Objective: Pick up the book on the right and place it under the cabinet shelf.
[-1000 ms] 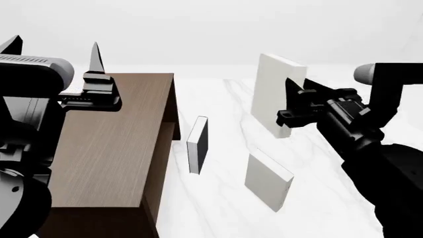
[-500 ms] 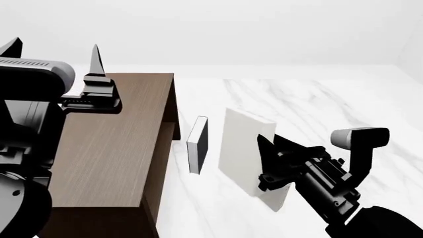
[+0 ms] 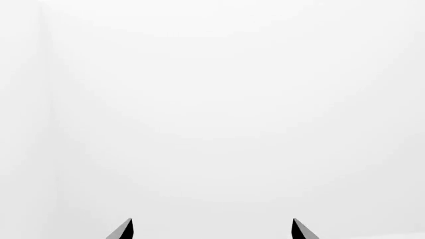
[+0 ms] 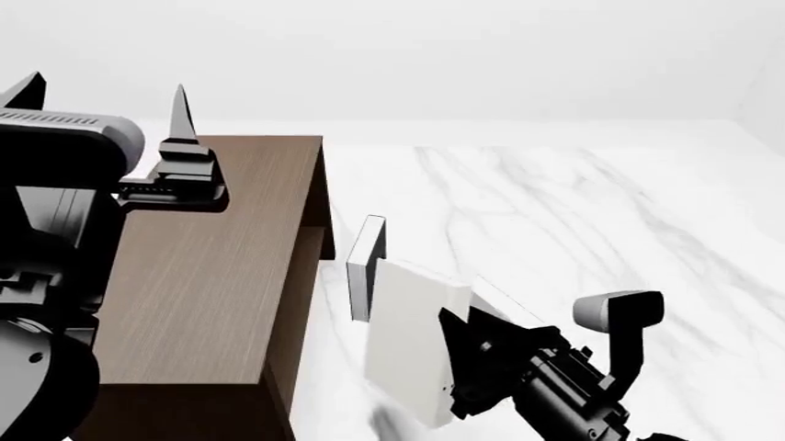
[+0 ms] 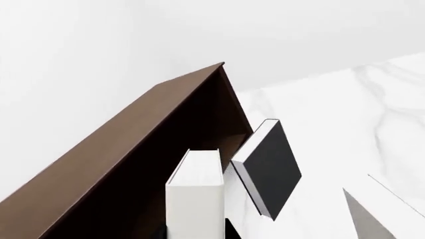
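Note:
The plain white book [image 4: 411, 344] is upright in my right gripper [image 4: 457, 363], which is shut on its right-hand edge, low over the marble top. It hangs a short gap from the open side of the dark-brown cabinet shelf [image 4: 209, 276]. In the right wrist view the book [image 5: 194, 199] rises from between the jaws of the right gripper [image 5: 196, 234], facing the dark recess of the cabinet [image 5: 133, 164]. My left gripper [image 4: 105, 92] is raised above the cabinet's top. Its fingertips [image 3: 126, 228] stand wide apart with nothing between them.
A white book with a dark grey face [image 4: 366, 266] stands upright just beyond the held book, close to the cabinet's open side; it also shows in the right wrist view [image 5: 269, 169]. A pale edge of another book [image 4: 491, 296] peeks out behind my right arm.
My right gripper has carried the white book down and to the left, from high at the back to low beside the cabinet's open side. The left arm has barely moved.

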`<state>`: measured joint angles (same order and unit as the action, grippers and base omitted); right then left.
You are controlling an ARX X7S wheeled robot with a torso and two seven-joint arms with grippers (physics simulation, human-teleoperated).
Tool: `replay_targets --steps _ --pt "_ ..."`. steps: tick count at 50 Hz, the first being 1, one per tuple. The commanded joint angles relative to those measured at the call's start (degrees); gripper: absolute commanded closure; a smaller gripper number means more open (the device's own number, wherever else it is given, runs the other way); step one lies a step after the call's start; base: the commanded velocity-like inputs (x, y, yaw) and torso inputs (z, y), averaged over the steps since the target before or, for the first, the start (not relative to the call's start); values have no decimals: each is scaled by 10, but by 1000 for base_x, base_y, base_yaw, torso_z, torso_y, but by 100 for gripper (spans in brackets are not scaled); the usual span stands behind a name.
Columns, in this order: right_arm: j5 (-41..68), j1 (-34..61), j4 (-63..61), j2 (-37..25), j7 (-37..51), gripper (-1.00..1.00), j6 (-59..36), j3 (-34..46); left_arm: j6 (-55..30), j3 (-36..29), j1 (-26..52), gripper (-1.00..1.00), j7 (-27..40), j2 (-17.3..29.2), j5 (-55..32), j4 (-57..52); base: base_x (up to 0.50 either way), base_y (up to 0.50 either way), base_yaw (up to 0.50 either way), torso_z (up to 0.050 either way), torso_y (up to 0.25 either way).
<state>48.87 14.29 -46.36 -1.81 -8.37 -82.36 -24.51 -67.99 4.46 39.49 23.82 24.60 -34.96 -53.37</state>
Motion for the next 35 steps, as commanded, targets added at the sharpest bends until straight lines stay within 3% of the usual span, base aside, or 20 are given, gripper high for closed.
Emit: replay_targets --steps 1,12,35 --pt "28 -37 31 2 -6 100 49 42 6 1 -4 -100 3 3 -5 1 0 0 0 0 0" --pt "-4 -75 86 -1 -15 100 116 108 24 -1 -18 -100 5 8 -4 5 0 0 0 0 1" --pt "-17 -71 198 -6 -9 100 190 153 57 1 -47 -100 6 17 -2 13 0 0 0 0 1"
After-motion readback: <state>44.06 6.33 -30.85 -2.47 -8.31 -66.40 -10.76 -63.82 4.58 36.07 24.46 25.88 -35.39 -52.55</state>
